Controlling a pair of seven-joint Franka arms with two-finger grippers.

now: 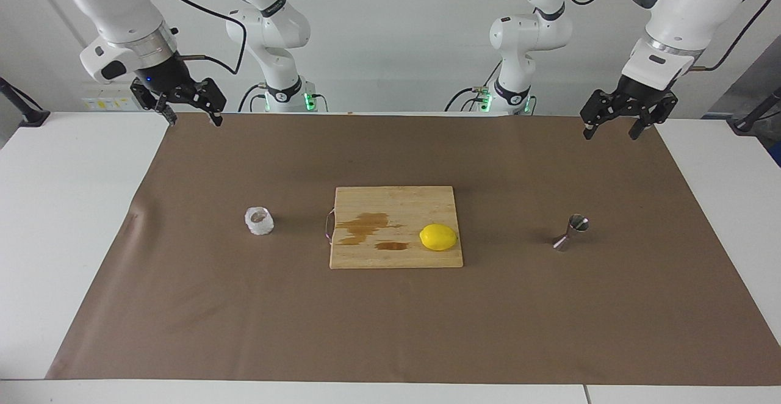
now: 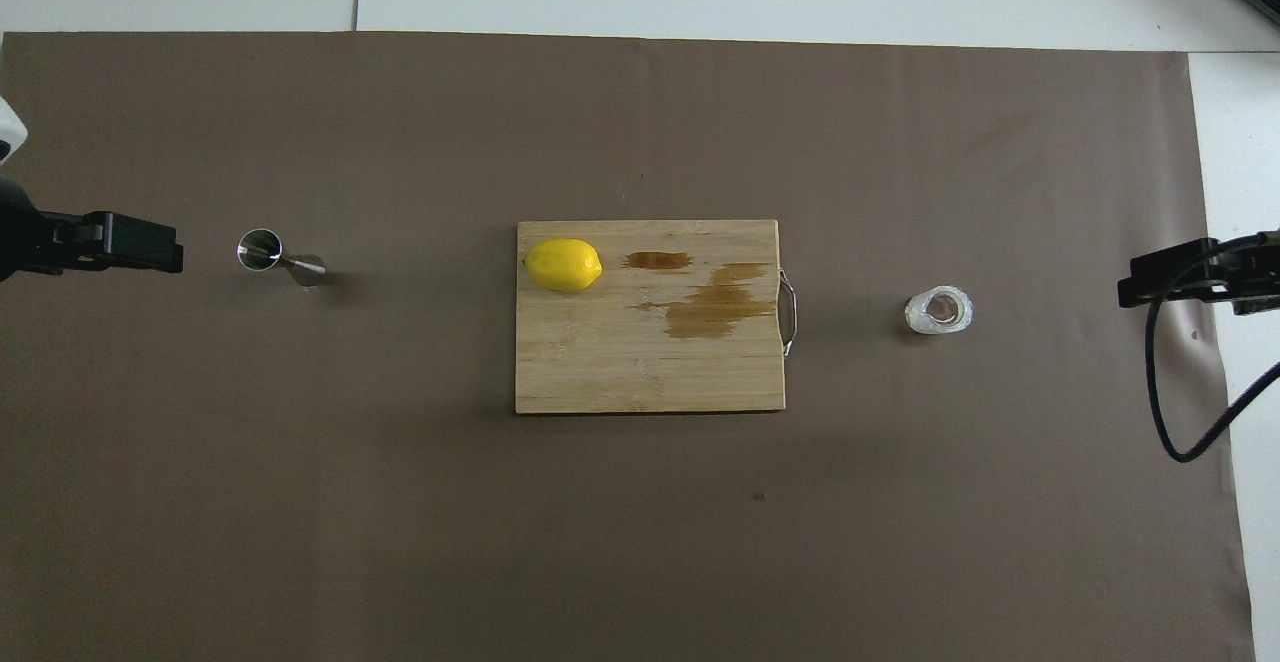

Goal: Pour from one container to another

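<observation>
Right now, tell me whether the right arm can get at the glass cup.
Probably yes. The right gripper hangs open over the mat's edge at that arm's end, and the glass cup stands alone on the mat, apart from the cutting board; nothing lies between.

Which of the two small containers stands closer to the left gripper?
The steel jigger, at the left gripper's end of the table; the frosty glass cup stands at the right arm's end.

A white table (image 1: 67,221) carries a brown sheet (image 1: 403,324) — on it a wooden board (image 1: 390,251) in the middle, a glass cup (image 1: 259,221) toward the right arm's end, a steel jigger (image 1: 570,232) toward the left arm's.
</observation>
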